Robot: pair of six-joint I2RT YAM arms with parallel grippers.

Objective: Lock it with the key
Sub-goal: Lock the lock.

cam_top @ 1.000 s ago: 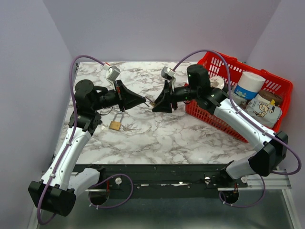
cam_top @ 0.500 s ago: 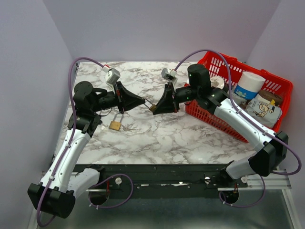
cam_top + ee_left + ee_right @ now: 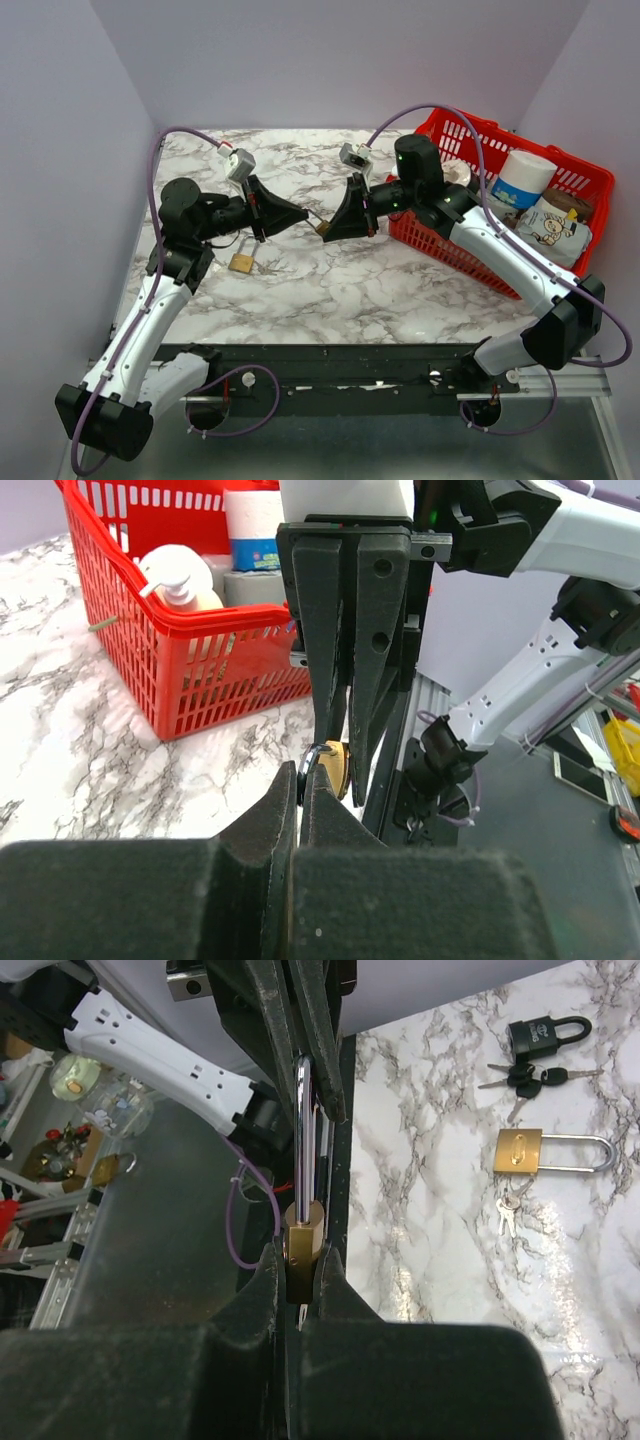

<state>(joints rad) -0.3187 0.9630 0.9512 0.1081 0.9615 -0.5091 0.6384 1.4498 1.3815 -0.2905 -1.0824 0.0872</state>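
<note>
The jaws of the right gripper (image 3: 328, 228), half open a second ago, now clamp the body of the brass padlock (image 3: 303, 1240) in mid-air at the centre of the top view, while those of the left gripper (image 3: 303, 212) stay pinched on its shackle, so the lock is braced, with the loose keys (image 3: 530, 1078) untouched on the worktop (image 3: 450, 1290).

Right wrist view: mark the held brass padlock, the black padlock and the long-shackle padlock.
held brass padlock (image 3: 303, 1239), right wrist view, brass body.
black padlock (image 3: 541, 1034), right wrist view, body.
long-shackle padlock (image 3: 519, 1150), right wrist view, brass body.
</note>
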